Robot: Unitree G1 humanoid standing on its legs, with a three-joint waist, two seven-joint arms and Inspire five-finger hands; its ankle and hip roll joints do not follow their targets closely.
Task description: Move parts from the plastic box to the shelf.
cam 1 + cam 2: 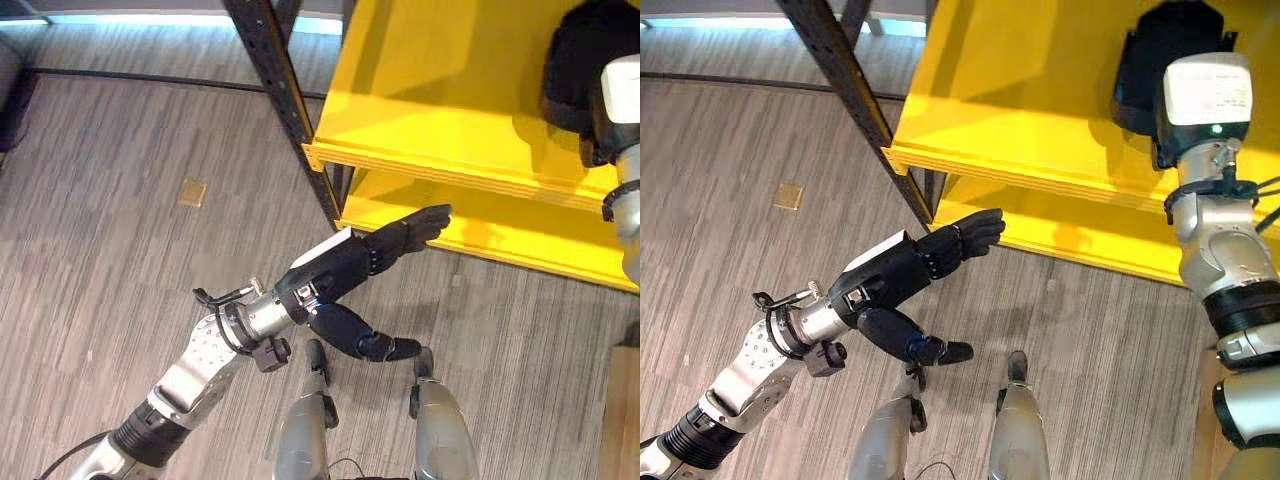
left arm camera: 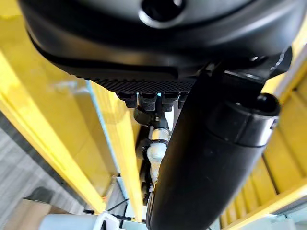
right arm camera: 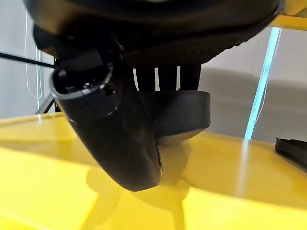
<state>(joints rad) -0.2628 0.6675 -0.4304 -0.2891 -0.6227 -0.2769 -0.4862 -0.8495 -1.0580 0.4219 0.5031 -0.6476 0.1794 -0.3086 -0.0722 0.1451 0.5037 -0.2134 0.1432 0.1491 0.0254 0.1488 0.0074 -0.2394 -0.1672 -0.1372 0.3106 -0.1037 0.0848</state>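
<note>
Right hand (image 1: 1170, 70) grasps a black part (image 3: 177, 115) just above the yellow shelf board (image 3: 249, 177), for set-down. Left hand (image 1: 380, 250) relaxed, empty.

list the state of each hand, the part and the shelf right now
left hand: open, fingers straight, holding nothing, beside the lower board's edge
right hand: over the upper board, fingers curled round the black part
black part: held, just above the board
yellow shelf: upright, another black item on the upper board

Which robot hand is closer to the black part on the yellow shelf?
Right. The right robot hand is on the black part over the shelf; the left robot hand hangs open below the shelf's corner.
</note>
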